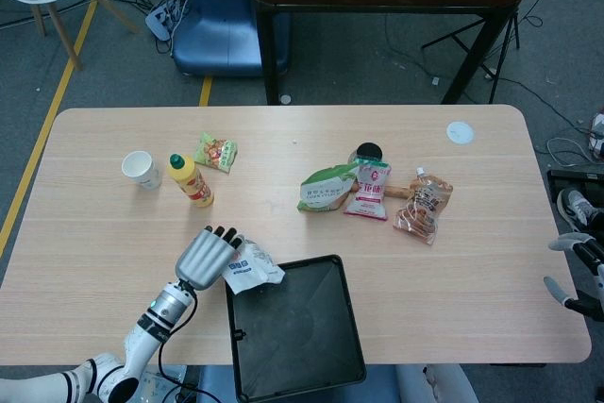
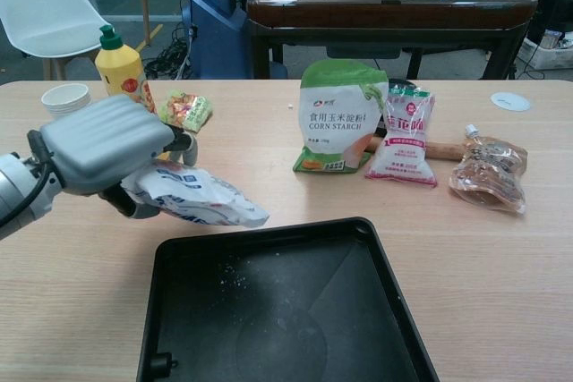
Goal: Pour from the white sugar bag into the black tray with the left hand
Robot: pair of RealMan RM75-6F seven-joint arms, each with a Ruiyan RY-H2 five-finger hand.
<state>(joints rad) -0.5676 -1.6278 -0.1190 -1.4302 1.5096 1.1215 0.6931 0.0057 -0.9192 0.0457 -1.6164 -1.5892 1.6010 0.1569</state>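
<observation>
My left hand grips the white sugar bag and holds it tipped on its side, its mouth end pointing right over the far-left corner of the black tray. A few white grains lie on the tray floor near that corner. In the head view, my right hand shows only partly at the frame's right edge, beyond the table, and its fingers cannot be made out.
Behind my left hand stand a yellow sauce bottle, a paper cup and a small snack packet. A corn starch bag, a pink-white packet, a brown pouch and a wooden stick lie mid-table.
</observation>
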